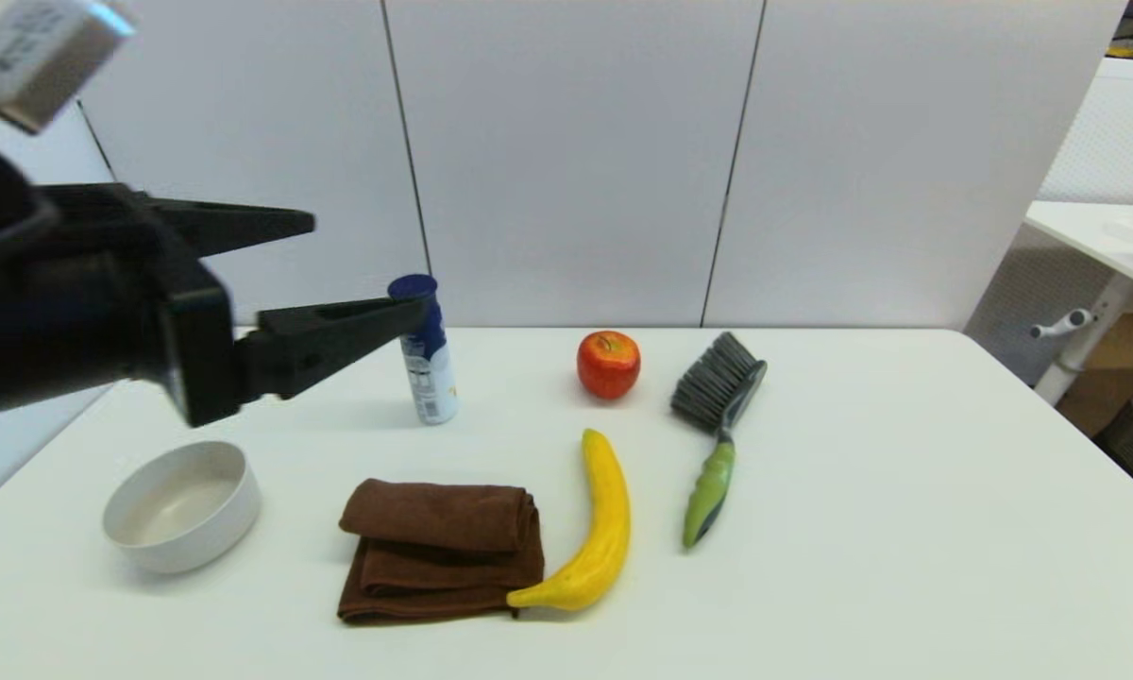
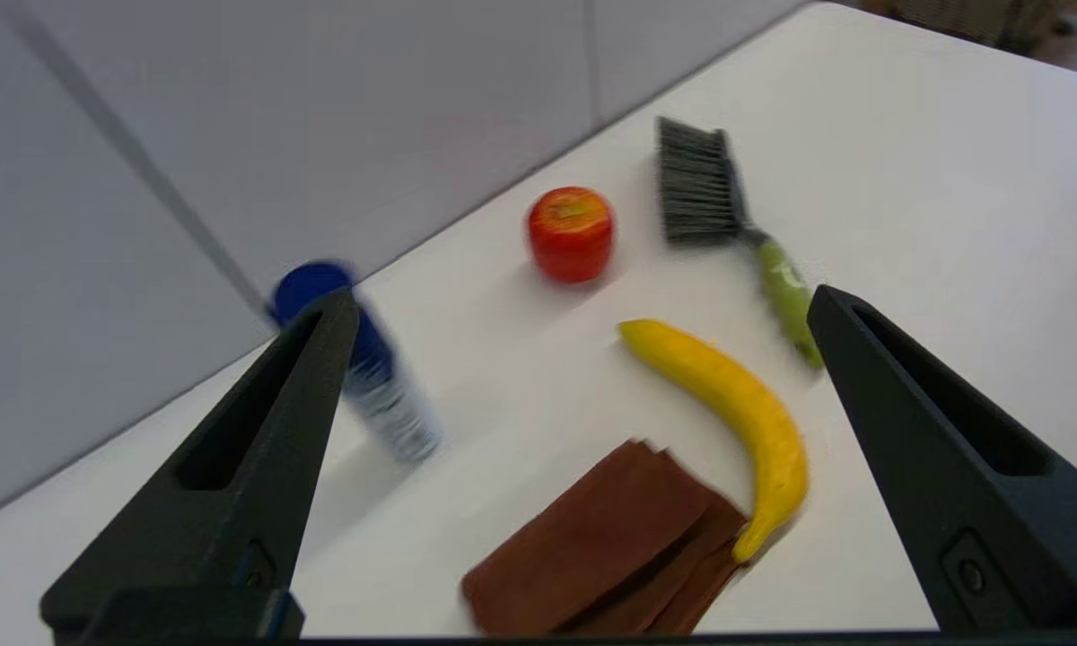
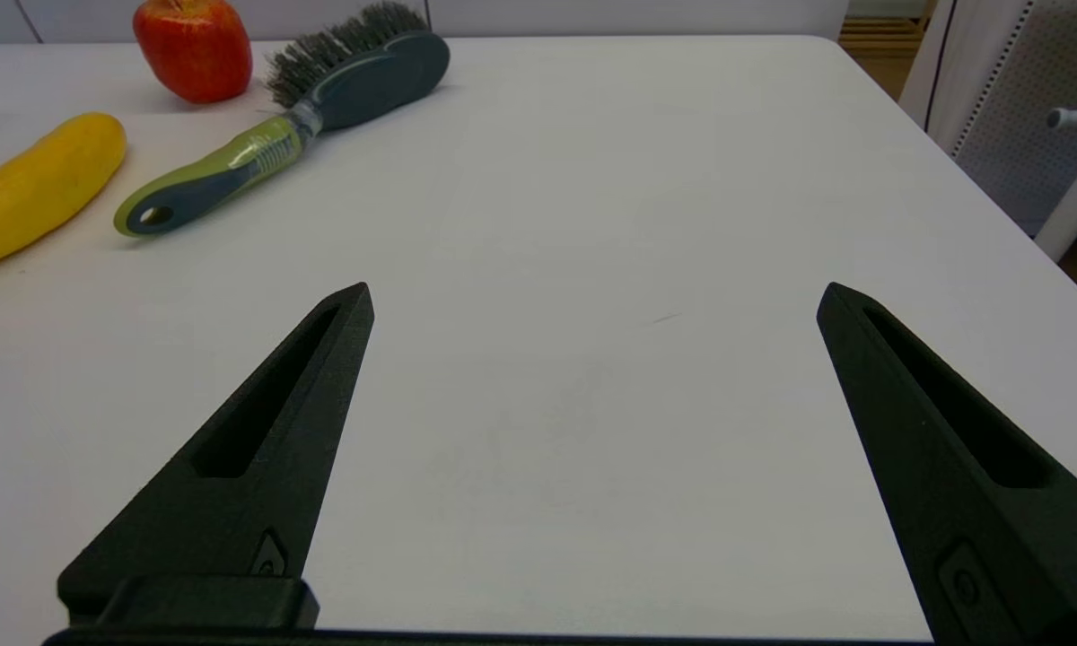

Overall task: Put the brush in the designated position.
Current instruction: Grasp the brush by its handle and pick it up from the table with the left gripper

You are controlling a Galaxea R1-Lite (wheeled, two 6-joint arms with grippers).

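Green and grey, the brush lies flat on the white table, a bit to the right of the middle. Its dark bristle head points to about one o'clock, toward the back wall, and its handle points to about seven o'clock, toward the robot. Nothing is holding it. The handle end lies clear of the other things, so it looks like an easy part to grab. The red apple sits near the bristles at about nine o'clock from them, not touching. The yellow banana lies just beside the handle, at nine o'clock from it, with a small gap. The banana's tip looks like it touches the folded brown cloth. A white bowl sits far off at the left, and a blue and white can stands upright at the back. The left gripper is held up high in the air over the left side of the table, tipped on its side, with its two black fingers spread wide and nothing between them. It points across toward the brush, so my guess is that it is going there. The right gripper waits low over the bare right side of the table, fingers also spread wide and holding nothing, with the brush at about eleven o'clock from it.
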